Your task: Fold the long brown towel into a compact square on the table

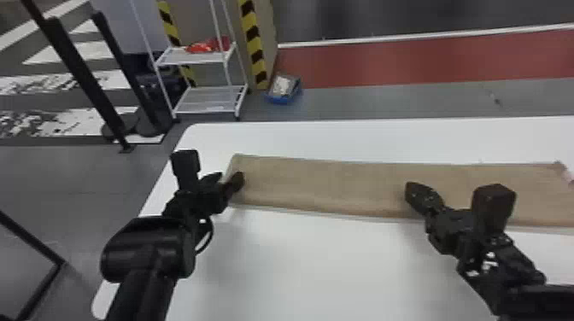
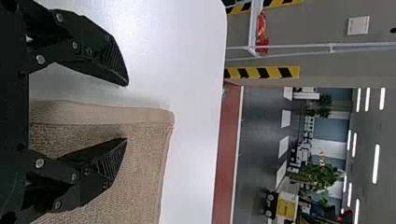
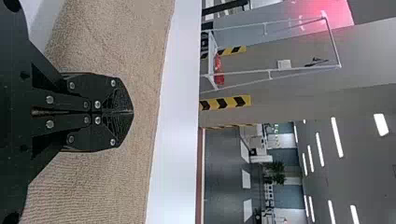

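Note:
The long brown towel lies flat as a strip across the white table. At its left end, in the head view, is my left gripper. In the left wrist view the left gripper stands open, one finger over the towel and the other beyond its end edge, above bare table. Over the towel's near half, right of its middle, is my right gripper. The right wrist view has the right gripper closed, its fingertips together above the towel; no cloth shows between them.
The white table has its left edge beneath the left arm. Past the far edge stand a white shelf rack and a blue box on the floor. A pale pink item touches the towel's right end.

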